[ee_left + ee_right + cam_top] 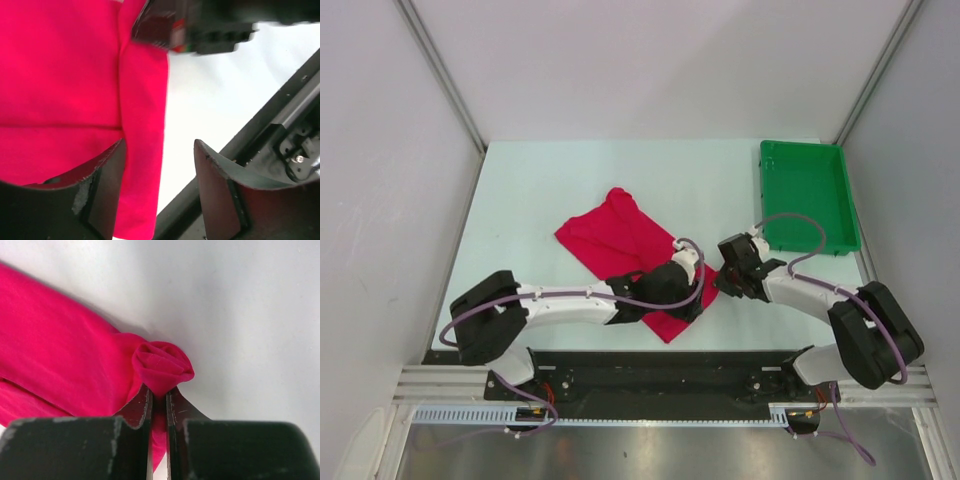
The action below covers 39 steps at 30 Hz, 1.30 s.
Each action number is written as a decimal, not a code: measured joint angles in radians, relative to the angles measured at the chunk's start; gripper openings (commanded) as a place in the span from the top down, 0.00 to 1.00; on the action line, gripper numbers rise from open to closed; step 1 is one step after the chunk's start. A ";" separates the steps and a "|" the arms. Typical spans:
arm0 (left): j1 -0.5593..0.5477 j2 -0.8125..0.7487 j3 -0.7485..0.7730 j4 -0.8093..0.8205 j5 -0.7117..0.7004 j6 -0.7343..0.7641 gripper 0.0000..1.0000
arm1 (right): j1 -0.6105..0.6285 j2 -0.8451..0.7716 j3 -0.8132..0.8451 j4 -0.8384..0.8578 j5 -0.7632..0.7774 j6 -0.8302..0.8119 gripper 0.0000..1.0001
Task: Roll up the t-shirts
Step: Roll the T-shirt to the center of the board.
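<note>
Lying slanted on the desk (540, 180) from far left to near right, the red t-shirt (615, 240) has its near end at both arms, where the right fingers (159, 397) pinch a rolled corner tight and the left fingers (159, 145) stand open over its edge.

Left claw (159, 150) spread wide, right claw (160, 393) pinched on the t-shirt (60, 350)

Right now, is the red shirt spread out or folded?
Folded: the t-shirt lies as a layered strip, one corner curled in the right gripper.
</note>
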 measured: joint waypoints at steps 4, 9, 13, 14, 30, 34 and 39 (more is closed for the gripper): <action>-0.089 0.006 0.097 -0.080 -0.158 0.124 0.34 | 0.000 0.021 0.026 -0.025 0.000 -0.010 0.99; -0.192 0.085 0.169 -0.117 -0.312 0.246 0.34 | 0.000 0.040 0.045 -0.043 -0.002 -0.021 1.00; -0.263 0.184 0.210 -0.159 -0.435 0.310 0.34 | -0.003 0.057 0.055 -0.049 -0.016 -0.025 1.00; -0.274 0.209 0.220 -0.172 -0.459 0.321 0.34 | -0.002 0.058 0.056 -0.050 -0.013 -0.026 1.00; -0.299 0.373 0.319 -0.301 -0.689 0.317 0.77 | -0.002 0.053 0.063 -0.059 -0.013 -0.025 0.99; -0.299 0.373 0.319 -0.302 -0.695 0.309 0.87 | -0.002 0.053 0.063 -0.059 -0.013 -0.027 0.97; -0.291 0.349 0.300 -0.290 -0.664 0.300 0.95 | -0.002 0.050 0.063 -0.059 -0.013 -0.032 0.64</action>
